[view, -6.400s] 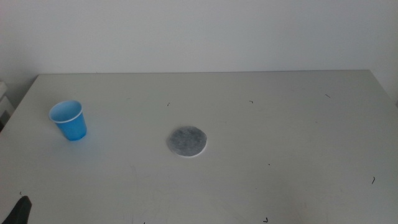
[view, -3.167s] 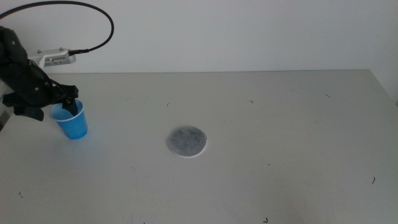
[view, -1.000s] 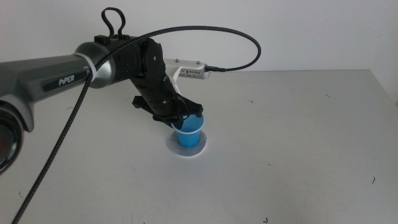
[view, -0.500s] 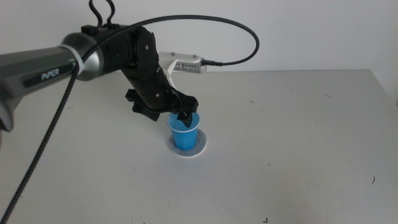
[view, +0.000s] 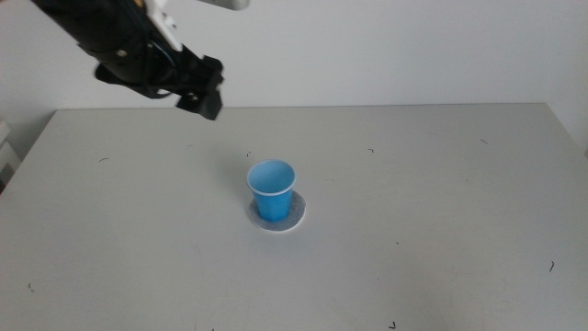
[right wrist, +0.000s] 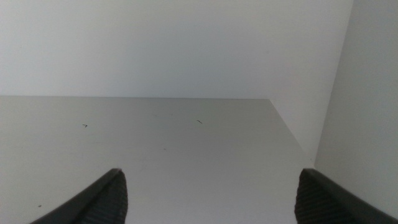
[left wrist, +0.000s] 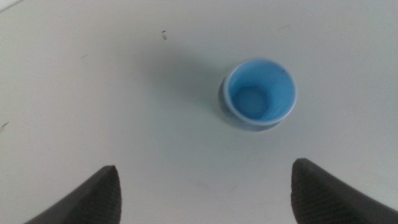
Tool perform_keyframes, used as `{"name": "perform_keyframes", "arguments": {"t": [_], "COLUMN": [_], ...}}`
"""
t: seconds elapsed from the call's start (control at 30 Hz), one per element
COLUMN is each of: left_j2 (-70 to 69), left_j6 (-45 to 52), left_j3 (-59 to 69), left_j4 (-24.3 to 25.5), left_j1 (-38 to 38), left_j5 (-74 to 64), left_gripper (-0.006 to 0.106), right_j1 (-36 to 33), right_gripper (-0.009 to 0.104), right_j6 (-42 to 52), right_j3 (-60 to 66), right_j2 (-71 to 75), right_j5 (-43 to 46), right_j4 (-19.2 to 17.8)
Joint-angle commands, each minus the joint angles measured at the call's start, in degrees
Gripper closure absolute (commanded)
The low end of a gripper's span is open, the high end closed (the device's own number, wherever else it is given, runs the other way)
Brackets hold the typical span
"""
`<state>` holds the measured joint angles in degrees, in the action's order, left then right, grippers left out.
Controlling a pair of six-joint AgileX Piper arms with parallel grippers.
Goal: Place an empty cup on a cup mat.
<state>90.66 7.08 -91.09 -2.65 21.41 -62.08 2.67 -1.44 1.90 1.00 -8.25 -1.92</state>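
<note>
The blue cup [view: 272, 190] stands upright on the cup mat [view: 294, 220] in the middle of the table. It is empty, as the left wrist view shows looking down into it [left wrist: 260, 93]; there the cup hides nearly all of the mat. My left gripper [view: 208, 97] is open and empty, raised well above the table to the upper left of the cup; the left wrist view shows its jaws [left wrist: 208, 190] wide apart with the cup far below. My right gripper [right wrist: 210, 194] is open and empty, out of the middle view, over the table's far right side.
The grey table [view: 441, 211] has only small dark specks on it. A white wall runs behind its far edge [view: 367, 106]. The right wrist view shows the table's right corner [right wrist: 273, 106] against the wall.
My left gripper has let go of the cup and risen up and to the left, away from it. The cup stays on the mat.
</note>
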Motion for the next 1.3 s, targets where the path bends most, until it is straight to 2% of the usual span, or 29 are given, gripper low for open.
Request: {"name": "perform_keyframes", "arguments": {"t": [0.0,0.13,0.3,0.7,1.03,1.27], "left_j2": [-7.1,-14.3,-25.4,-58.1,-78.8,-88.4], "left_j6": [0.3,0.4,0.4,0.3,-10.2,-10.5], "left_j3": [-1.7,-0.4,10.2,51.3,73.5,86.1], "left_j4": [3.7,5.7,9.8,7.5,6.5,6.0], "left_j1": [-1.5,-3.3,-3.8,-12.8,-15.2,-15.2], "left_j5": [-3.5,-10.5,-4.9,30.1,35.7,46.6], "left_gripper": [-0.005,-0.005,-0.005,-0.005,-0.005,-0.005], "right_j1": [-0.1,-0.1,-0.1,-0.1,-0.1,-0.1], "right_gripper": [0.001,0.001,0.001,0.001,0.001,0.001], "right_j6": [0.5,0.5,0.5,0.5,0.5,0.5], "right_j3": [-0.7,-0.7,-0.7,-0.7,-0.7,-0.7], "right_j2": [1.1,1.1,1.1,1.1,1.1,1.1], "right_j5": [4.5,4.5,4.5,4.5,4.5,4.5], "right_j4": [-0.5,-0.5,-0.5,-0.5,-0.5,-0.5]}}
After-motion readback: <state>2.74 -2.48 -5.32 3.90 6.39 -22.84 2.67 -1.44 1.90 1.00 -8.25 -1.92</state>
